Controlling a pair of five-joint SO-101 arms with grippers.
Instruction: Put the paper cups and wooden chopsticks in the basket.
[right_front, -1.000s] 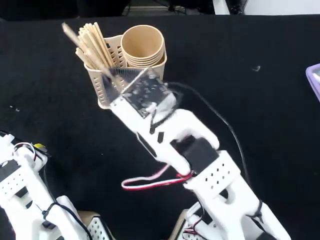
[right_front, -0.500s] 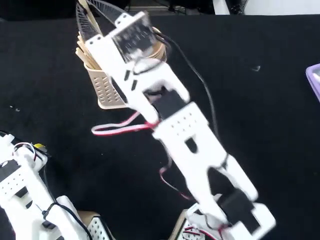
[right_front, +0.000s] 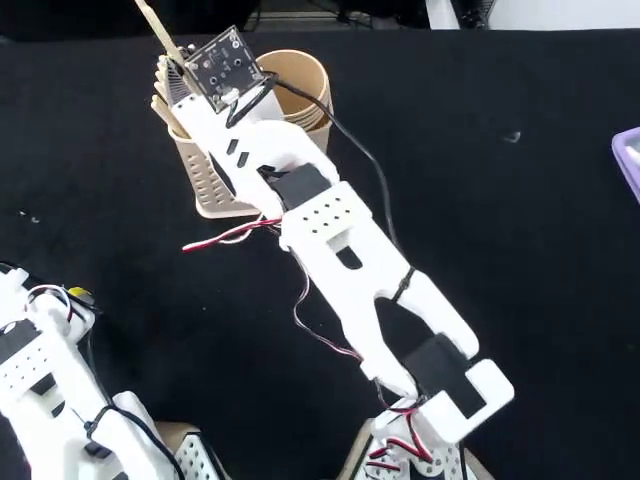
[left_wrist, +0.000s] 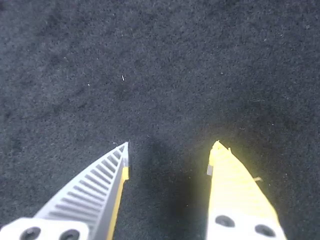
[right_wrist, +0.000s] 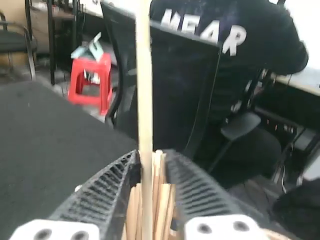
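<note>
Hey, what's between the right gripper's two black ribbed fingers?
One pale wooden chopstick, held in the right gripper, with the tops of the other bundled chopsticks just beyond it. The right wrist view shows this.

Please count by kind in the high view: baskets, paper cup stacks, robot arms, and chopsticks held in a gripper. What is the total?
Basket: 1
Paper cup stack: 1
Robot arms: 2 (right arm, left arm)
Chopstick held in right gripper: 1
Total: 5
</note>
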